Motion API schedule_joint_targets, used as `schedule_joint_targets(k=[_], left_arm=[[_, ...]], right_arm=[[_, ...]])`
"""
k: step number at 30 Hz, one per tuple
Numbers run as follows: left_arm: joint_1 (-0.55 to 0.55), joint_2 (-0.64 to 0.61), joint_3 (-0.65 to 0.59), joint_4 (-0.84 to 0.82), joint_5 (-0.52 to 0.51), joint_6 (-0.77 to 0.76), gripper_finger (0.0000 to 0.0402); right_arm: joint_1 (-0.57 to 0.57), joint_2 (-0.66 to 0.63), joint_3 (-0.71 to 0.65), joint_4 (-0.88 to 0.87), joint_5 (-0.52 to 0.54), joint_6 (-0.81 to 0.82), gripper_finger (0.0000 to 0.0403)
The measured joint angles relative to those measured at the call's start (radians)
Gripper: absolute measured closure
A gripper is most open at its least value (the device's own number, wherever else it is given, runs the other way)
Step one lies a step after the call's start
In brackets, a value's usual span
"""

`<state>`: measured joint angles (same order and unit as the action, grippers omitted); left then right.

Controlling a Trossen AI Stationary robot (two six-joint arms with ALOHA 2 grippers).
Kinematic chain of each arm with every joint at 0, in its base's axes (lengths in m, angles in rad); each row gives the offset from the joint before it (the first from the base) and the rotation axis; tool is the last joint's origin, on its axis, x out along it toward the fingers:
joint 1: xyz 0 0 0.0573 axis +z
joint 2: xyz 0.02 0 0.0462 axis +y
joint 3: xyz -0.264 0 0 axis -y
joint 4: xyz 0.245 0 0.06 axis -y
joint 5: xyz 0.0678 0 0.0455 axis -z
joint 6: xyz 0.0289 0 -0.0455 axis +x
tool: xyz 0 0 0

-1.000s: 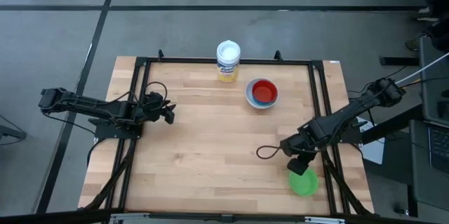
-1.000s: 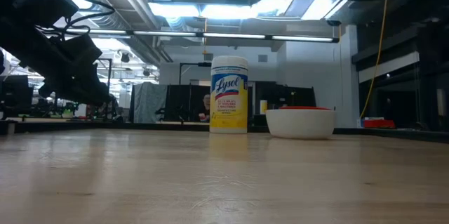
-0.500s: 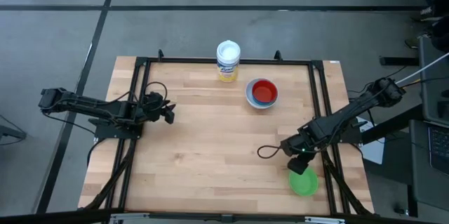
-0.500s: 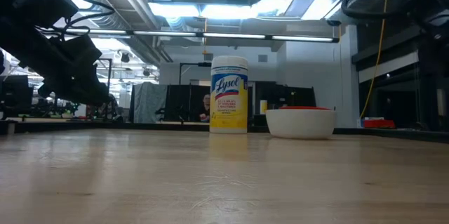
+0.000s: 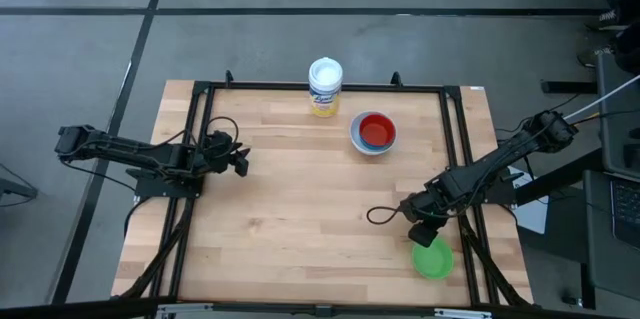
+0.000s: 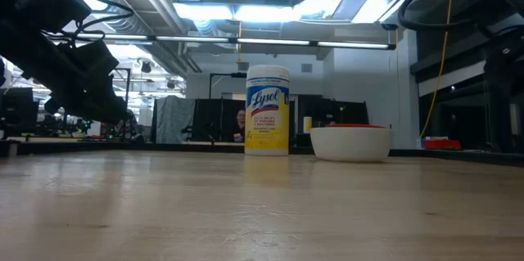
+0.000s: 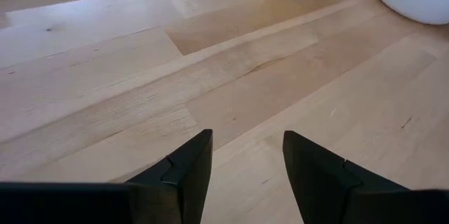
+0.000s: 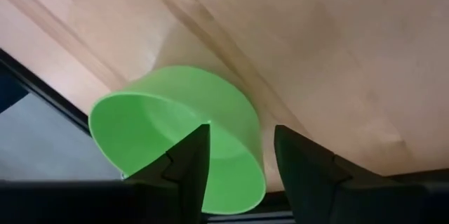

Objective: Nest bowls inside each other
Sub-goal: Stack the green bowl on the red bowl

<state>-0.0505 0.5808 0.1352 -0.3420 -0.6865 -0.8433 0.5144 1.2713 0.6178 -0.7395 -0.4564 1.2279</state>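
A green bowl (image 5: 434,260) (image 8: 161,126) sits upright on the table near its right near corner. My right gripper (image 5: 424,235) (image 8: 242,129) hangs open just above the bowl's rim, pointing steeply down. One finger (image 8: 191,155) stands over the bowl's inside and the other (image 8: 298,157) outside its wall. A white bowl (image 5: 373,133) (image 6: 352,143) at the far middle holds a red bowl (image 5: 376,130), with a blue rim showing between them. My left gripper (image 5: 241,162) (image 7: 245,140) waits open at the table's left side, over bare wood.
A white-lidded wipes canister with a yellow label (image 5: 325,86) (image 6: 267,110) stands at the far edge, left of the stacked bowls. A black frame rail (image 5: 466,189) runs along the table's right side close to the green bowl. A loop of black cable (image 5: 380,216) lies beside my right gripper.
My right gripper has sunk a little toward the green bowl's rim. The bowl has stayed where it was.
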Motion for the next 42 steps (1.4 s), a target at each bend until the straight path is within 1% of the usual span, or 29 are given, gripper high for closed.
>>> schedule_joint_targets(k=[4, 12, 16, 17, 19, 22, 23, 25, 29, 35, 39, 42], left_arm=[[0.0, 0.0, 0.0, 0.0, 0.0, 0.0, 0.0231], [0.0, 0.0, 0.0, 0.0, 0.0, 0.0, 0.0231], [0.0, 0.0, 0.0, 0.0, -0.001, 0.0, 0.0231], [0.0, 0.0, 0.0, -0.001, -0.001, 0.0, 0.0231], [0.0, 0.0, 0.0, -0.002, -0.001, 0.0, 0.0231], [0.0, 0.0, 0.0, -0.012, -0.001, 0.0, 0.0231], [0.0, 0.0, 0.0, -0.015, -0.001, 0.0, 0.0231], [0.0, 0.0, 0.0, -0.024, -0.001, 0.0, 0.0231], [0.0, 0.0, 0.0, -0.029, -0.001, 0.0, 0.0231], [0.0, 0.0, 0.0, -0.029, 0.0, 0.0, 0.0231], [0.0, 0.0, 0.0, -0.029, 0.001, 0.0, 0.0231], [0.0, 0.0, 0.0, -0.029, 0.001, -0.005, 0.0231]], right_arm=[[0.0, 0.0, 0.0, 0.004, 0.025, 0.003, 0.025], [0.0, 0.0, 0.0, 0.015, 0.031, 0.003, 0.0264], [0.0, 0.0, 0.0, 0.016, 0.053, 0.003, 0.0276], [0.0, 0.002, 0.0, 0.019, 0.054, 0.003, 0.0283], [0.0, 0.005, -0.013, 0.047, 0.04, 0.009, 0.0311], [0.0, 0.005, -0.059, 0.12, 0.003, 0.068, 0.038], [0.0, 0.005, -0.071, 0.152, -0.001, 0.101, 0.0389], [-0.001, 0.004, -0.087, 0.221, 0.004, 0.139, 0.0394], [-0.026, 0.004, -0.09, 0.309, 0.06, 0.173, 0.0399], [-0.074, 0.005, -0.048, 0.315, 0.131, 0.158, 0.0401], [-0.141, -0.012, 0.023, 0.32, 0.261, 0.143, 0.0401], [-0.233, -0.031, 0.086, 0.321, 0.373, 0.102, 0.0402]])
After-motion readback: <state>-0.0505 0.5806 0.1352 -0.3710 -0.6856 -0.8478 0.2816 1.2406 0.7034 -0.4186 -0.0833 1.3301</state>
